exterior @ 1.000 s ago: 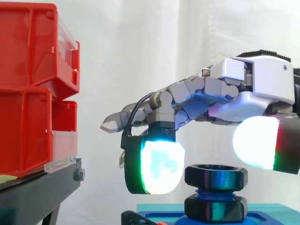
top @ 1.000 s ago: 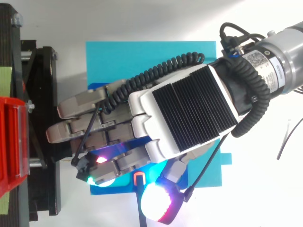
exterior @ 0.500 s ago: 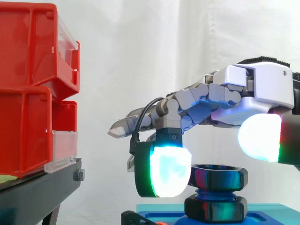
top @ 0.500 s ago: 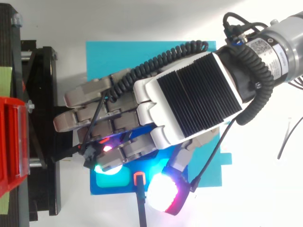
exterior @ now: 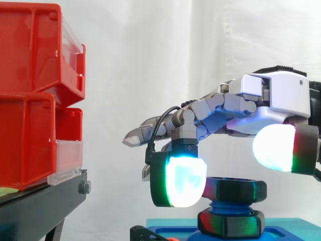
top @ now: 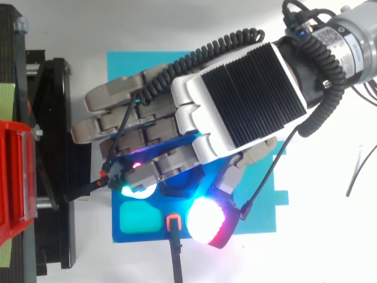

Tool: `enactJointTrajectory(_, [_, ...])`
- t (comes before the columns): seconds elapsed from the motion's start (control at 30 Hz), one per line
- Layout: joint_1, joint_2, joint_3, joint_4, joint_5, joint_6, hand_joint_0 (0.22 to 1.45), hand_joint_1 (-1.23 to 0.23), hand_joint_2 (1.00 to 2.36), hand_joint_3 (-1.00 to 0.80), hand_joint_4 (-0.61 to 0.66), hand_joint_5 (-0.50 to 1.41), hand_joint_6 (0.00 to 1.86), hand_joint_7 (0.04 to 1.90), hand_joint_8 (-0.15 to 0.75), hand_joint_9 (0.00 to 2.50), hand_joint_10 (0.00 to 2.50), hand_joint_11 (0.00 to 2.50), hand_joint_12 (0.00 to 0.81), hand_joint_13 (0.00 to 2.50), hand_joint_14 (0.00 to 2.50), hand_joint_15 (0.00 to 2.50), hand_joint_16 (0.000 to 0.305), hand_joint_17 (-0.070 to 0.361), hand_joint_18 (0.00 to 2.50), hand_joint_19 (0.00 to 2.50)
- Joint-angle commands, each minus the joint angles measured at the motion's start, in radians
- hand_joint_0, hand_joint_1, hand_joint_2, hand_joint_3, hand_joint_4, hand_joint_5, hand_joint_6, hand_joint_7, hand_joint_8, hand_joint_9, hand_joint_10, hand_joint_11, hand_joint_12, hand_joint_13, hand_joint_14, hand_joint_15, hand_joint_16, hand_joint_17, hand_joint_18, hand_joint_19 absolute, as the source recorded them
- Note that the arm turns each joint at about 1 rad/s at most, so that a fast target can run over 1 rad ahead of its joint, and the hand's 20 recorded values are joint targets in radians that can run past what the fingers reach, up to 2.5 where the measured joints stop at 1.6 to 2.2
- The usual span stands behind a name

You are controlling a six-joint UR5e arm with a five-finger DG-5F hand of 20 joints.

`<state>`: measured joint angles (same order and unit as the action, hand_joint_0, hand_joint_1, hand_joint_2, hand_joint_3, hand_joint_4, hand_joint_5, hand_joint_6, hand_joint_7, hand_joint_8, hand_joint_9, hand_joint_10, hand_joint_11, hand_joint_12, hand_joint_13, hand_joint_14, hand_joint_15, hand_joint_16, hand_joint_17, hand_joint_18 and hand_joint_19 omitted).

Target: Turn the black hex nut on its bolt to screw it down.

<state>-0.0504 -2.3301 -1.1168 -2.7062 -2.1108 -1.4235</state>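
Starting at the left edge of the side view, what is there?

Stacked red bins [exterior: 30,90] sit on a black stand [exterior: 42,201], with a white curtain behind. Seen from above, the stand runs along the left edge of the white table [top: 330,236].

And moving right from there?

A turquoise mat [top: 177,62] lies on the table just beside the stand. A dark blue plate [top: 138,223] rests on the mat at its lower left corner, as the top view shows it.

Where is the nut?

A blue bolt [exterior: 226,205] stands upright on that plate. The black hex nut [exterior: 235,190] sits at the top of the bolt. A lower nut [exterior: 229,223] sits at its foot, and a band of blue thread shows between the two. From above, the hand only partly covers the bolt.

And the hand itself?

The hand [exterior: 273,95] comes in from the right edge, palm down, above the nut. Its fingers are released and not clamped on anything. Most stretch nearly straight toward the bins. One bends down, and its pad [exterior: 184,179], glowing white and cyan, is at the nut's left side and overlaps its edge. Whether it presses the nut I cannot tell. The thumb pad [exterior: 273,147], glowing white with a green and red rim, hangs above the nut's right end, apart from it.
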Motion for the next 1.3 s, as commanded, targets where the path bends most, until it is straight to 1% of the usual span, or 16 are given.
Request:
enactJointTrajectory(0.0, [-0.006,0.0,0.0,0.003,-0.005,0.0,0.44,-0.22,1.0,-0.5,0.14,-0.17,0.69,0.99,0.214,0.58,0.01,0.25,0.143,0.34,0.0,0.1,0.013,0.028,0.0,0.3])
enactJointTrajectory(0.27, [-0.023,0.0,0.0,0.003,-0.026,0.002,0.43,-0.22,1.0,-0.5,0.14,-0.17,0.69,0.99,0.213,0.58,0.01,0.25,0.143,0.34,0.0,0.1,0.013,0.029,0.0,0.3])
enactJointTrajectory(0.3, [-0.029,0.0,0.0,0.003,-0.035,0.002,0.43,-0.22,1.0,-0.5,0.14,-0.17,0.69,0.98,0.214,0.58,0.01,0.25,0.143,0.34,0.0,0.1,0.013,0.029,0.0,0.31])
enactJointTrajectory(0.5, [-0.048,0.0,0.0,0.003,-0.055,0.002,0.43,-0.22,1.0,-0.5,0.14,-0.17,0.69,0.99,0.214,0.58,0.01,0.26,0.141,0.34,0.0,0.1,0.013,0.029,0.0,0.3])
enactJointTrajectory(0.57, [-0.06,0.0,0.0,0.003,-0.071,0.002,0.43,-0.22,1.0,-0.5,0.14,-0.17,0.69,0.99,0.215,0.58,0.01,0.25,0.142,0.35,0.0,0.1,0.013,0.028,0.0,0.3])
enactJointTrajectory(0.67, [-0.069,0.0,0.0,0.006,-0.086,0.005,0.43,-0.23,1.0,-0.5,0.14,-0.17,0.69,0.99,0.215,0.58,0.01,0.25,0.141,0.35,0.0,0.1,0.013,0.029,0.0,0.3])
enactJointTrajectory(0.7, [-0.075,0.0,0.0,0.013,-0.094,0.009,0.43,-0.23,1.0,-0.5,0.14,-0.17,0.69,0.99,0.215,0.58,0.01,0.25,0.141,0.35,0.0,0.1,0.013,0.029,0.0,0.3])
enactJointTrajectory(0.83, [-0.081,0.0,0.0,0.028,-0.104,0.017,0.43,-0.24,1.0,-0.5,0.14,-0.17,0.69,0.99,0.215,0.58,0.01,0.25,0.142,0.35,0.0,0.1,0.013,0.029,0.0,0.3])
enactJointTrajectory(0.87, [-0.085,0.0,0.0,0.045,-0.11,0.023,0.43,-0.25,1.0,-0.5,0.14,-0.17,0.68,0.99,0.215,0.58,0.01,0.25,0.142,0.35,0.0,0.1,0.013,0.029,0.0,0.3])
enactJointTrajectory(0.93, [-0.083,0.0,0.0,0.057,-0.112,0.029,0.43,-0.25,1.0,-0.5,0.14,-0.17,0.68,0.99,0.216,0.58,0.01,0.25,0.143,0.35,0.0,0.11,0.013,0.029,0.0,0.3])
enactJointTrajectory(0.97, [-0.077,0.0,0.002,0.083,-0.115,0.055,0.43,-0.25,1.0,-0.5,0.14,-0.17,0.68,0.99,0.216,0.59,0.01,0.25,0.143,0.35,0.0,0.1,0.013,0.03,0.0,0.3])
enactJointTrajectory(1.03, [-0.071,0.0,0.011,0.105,-0.113,0.089,0.43,-0.25,1.0,-0.5,0.14,-0.17,0.68,1.0,0.216,0.59,0.01,0.25,0.143,0.35,0.0,0.11,0.013,0.03,0.0,0.31])
enactJointTrajectory(1.1, [-0.065,0.0,0.014,0.121,-0.112,0.109,0.43,-0.25,1.0,-0.5,0.14,-0.17,0.68,0.99,0.217,0.59,0.01,0.25,0.143,0.35,0.0,0.11,0.013,0.03,0.0,0.3])
enactJointTrajectory(1.17, [-0.054,0.0,0.014,0.141,-0.106,0.114,0.43,-0.25,1.0,-0.5,0.15,-0.16,0.68,1.0,0.216,0.59,0.01,0.25,0.143,0.35,0.0,0.11,0.013,0.03,0.0,0.3])
enactJointTrajectory(1.23, [-0.048,0.0,0.012,0.149,-0.1,0.114,0.43,-0.25,1.0,-0.5,0.14,-0.16,0.67,1.01,0.217,0.59,0.01,0.26,0.142,0.35,0.0,0.1,0.013,0.03,0.0,0.3])
enactJointTrajectory(1.27, [-0.04,0.0,0.012,0.155,-0.092,0.112,0.43,-0.25,1.0,-0.5,0.14,-0.16,0.67,1.01,0.216,0.59,0.01,0.25,0.142,0.35,0.0,0.11,0.013,0.03,0.0,0.3])
